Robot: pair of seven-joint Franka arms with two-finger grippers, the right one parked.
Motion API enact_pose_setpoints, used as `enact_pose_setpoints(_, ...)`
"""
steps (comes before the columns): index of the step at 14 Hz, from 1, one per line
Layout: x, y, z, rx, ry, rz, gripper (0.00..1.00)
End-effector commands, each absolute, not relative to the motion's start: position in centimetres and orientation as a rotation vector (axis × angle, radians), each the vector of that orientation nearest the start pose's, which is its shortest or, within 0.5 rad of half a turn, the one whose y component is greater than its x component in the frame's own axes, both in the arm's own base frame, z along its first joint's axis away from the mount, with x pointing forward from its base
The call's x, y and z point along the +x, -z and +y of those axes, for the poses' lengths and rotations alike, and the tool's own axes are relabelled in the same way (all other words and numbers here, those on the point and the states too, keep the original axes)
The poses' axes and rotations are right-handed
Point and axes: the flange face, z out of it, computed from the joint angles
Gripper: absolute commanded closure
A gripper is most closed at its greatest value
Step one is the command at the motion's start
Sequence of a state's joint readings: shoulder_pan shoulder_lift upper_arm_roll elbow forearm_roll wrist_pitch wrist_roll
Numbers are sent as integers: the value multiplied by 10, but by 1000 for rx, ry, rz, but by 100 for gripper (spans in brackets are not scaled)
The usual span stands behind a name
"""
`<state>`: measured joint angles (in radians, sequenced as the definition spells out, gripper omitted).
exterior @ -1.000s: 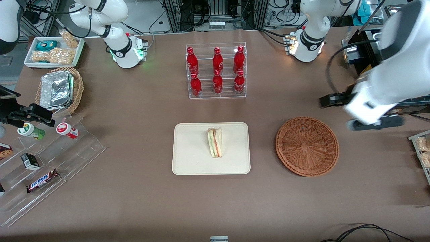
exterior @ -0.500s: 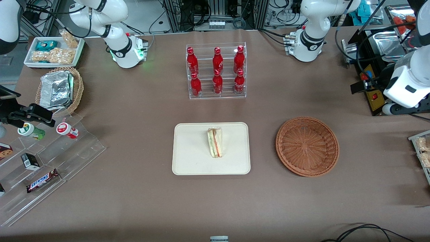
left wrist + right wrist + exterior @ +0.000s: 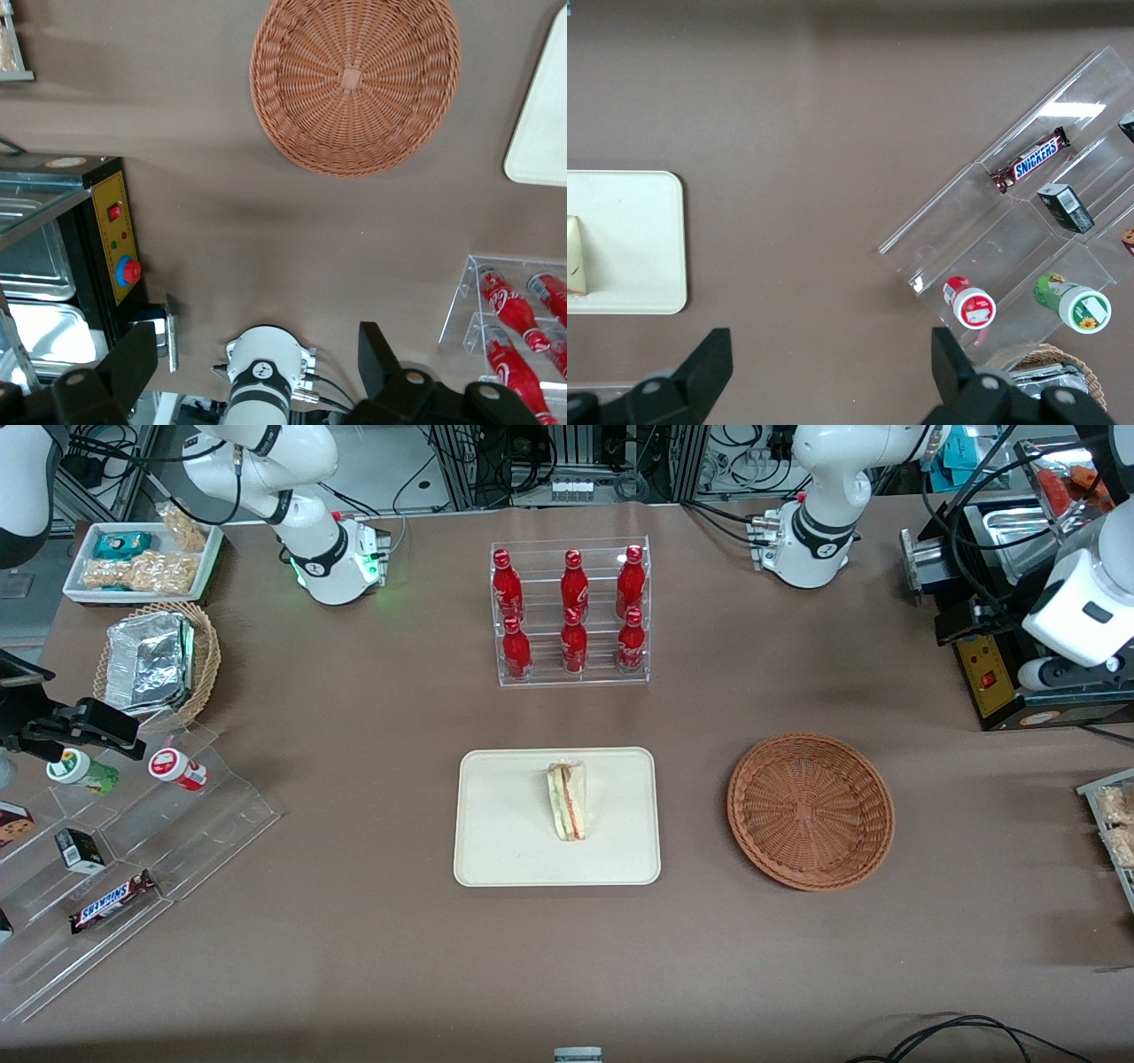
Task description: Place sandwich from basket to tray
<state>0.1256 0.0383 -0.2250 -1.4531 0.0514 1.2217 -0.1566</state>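
**Resting on the tray, the sandwich; the end effector held wide apart**

Lying near the middle of the tray (image 3: 496, 833) is the sandwich (image 3: 567, 801), its green and red-orange filling seen edge-on, with cream surface showing all round it. The tray is resting flat on the bench (image 3: 354, 939), nearer to the front camera than the clear rack of red bottles (image 3: 571, 613). The basket (image 3: 811, 810) is sitting beside the tray, toward the working arm's end of the bench, apart from it and with nothing in it; its woven bottom is fully shown in the left wrist view (image 3: 354, 81).

The end effector (image 3: 257, 367) is being held high above the bench, well apart from basket and tray, out at the working arm's end near a black box with a red button (image 3: 985, 677). Its fingers (image 3: 376, 359) are spread wide, and nothing is being gripped between them. A corner of the tray (image 3: 542, 124) is also seen from the wrist.
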Motion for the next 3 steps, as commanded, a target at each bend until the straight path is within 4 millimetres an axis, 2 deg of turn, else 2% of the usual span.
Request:
enact_pose_setpoints(1,515,-637,-40,-3039,-383,-63,0)
enact_pose_setpoints(3,510,-637,-43,-3035,-378,-61,0)
